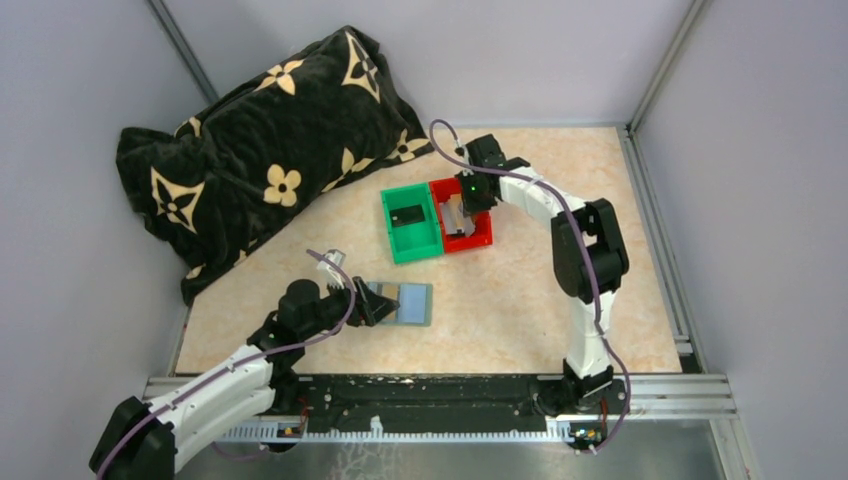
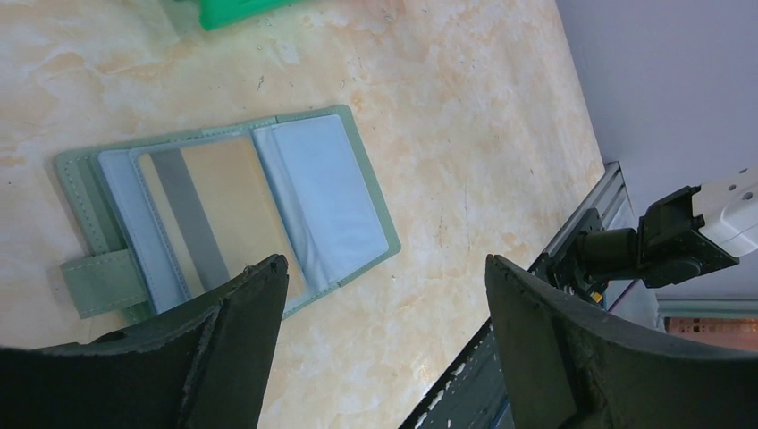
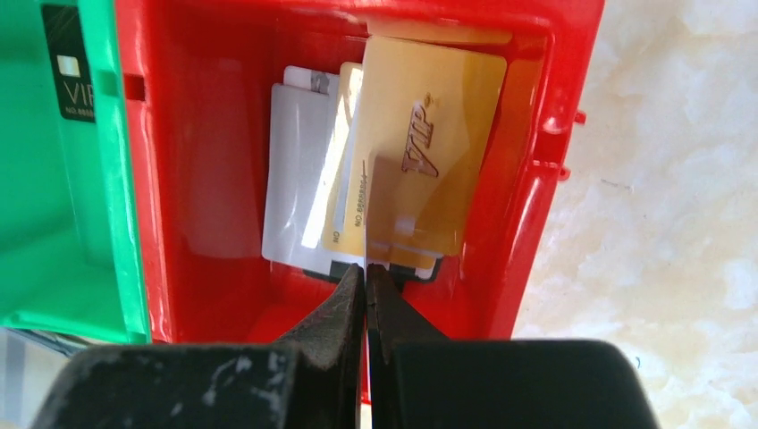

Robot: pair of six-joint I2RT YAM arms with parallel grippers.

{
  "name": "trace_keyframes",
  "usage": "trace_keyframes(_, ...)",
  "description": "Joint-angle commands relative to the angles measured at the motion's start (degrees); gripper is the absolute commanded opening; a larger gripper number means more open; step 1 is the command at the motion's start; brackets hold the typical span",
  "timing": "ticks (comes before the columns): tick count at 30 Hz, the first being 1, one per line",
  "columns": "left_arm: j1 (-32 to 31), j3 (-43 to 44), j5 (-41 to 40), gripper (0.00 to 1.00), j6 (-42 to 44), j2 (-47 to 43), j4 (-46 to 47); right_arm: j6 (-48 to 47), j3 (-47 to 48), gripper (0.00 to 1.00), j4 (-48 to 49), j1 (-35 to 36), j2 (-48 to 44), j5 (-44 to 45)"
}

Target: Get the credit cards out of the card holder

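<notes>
- Left gripper (image 1: 372, 303) is seen in the top view at the left edge of the card holder (image 1: 408, 303), which lies open near the front of the table (image 1: 520, 300). Its jaw state is not resolved there. Right gripper (image 1: 462, 207) is lowered into the red bin (image 1: 486, 228), which touches the green bin (image 1: 388, 228). A black flower-print cushion (image 1: 260, 150) at the back left is caught by this view only.
- Left wrist view. Left gripper (image 2: 386, 268) is shown spread wide with nothing between the fingers. The card holder (image 2: 335, 188) is laid flat, inside up. A gold card (image 2: 237, 192) with a grey stripe is tucked in its left pocket. A strap (image 2: 98, 284) sticks out at the left. No writing can be read.
- Right wrist view. Right gripper (image 3: 366, 275) is pinched almost fully together on an edge-on card (image 3: 366, 223) over the red bin (image 3: 206, 134). Below it lie a VIP card (image 3: 438, 143), gold with "VIP" embossed, a second gold card (image 3: 344, 179) printed "NO 888…" (partly legible), and a white card (image 3: 295, 170). A black card (image 3: 67, 63) with "VIP" partly cut off lies in the green bin (image 3: 98, 197).
</notes>
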Motion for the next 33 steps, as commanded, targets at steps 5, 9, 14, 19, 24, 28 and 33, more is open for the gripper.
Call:
trace_keyframes(5,0.20,0.70,-0.21,0.87,1.40,1.49,0.84,-0.47,6.85,0.00,2.17,0.25,4.14,0.86)
trace_keyframes(9,0.29,0.96,-0.21,0.87,1.48,2.28,1.00,-0.66,9.64,0.00,0.92,0.25,6.09,1.32)
trace_keyframes(14,0.32,1.13,0.23,0.87,1.40,3.09,1.69,-1.22,9.26,0.28,1.66,0.25,4.66,4.08)
trace_keyframes(19,0.39,1.00,1.04,0.87,1.57,4.01,2.61,-1.90,11.17,0.33,0.83,0.25,1.28,7.92)
trace_keyframes(24,0.39,0.84,1.40,0.87,1.10,5.01,4.13,-2.25,9.90,0.33,1.72,0.85,-4.23,8.94)
trace_keyframes(28,0.39,0.77,0.44,0.86,1.23,5.91,4.38,-2.76,6.02,0.33,4.10,3.41,-9.87,9.46)
trace_keyframes(33,0.39,3.21,-5.84,0.65,0.55,6.11,-1.82,-0.82,-4.88,0.01,9.34,10.16,-20.02,9.61)
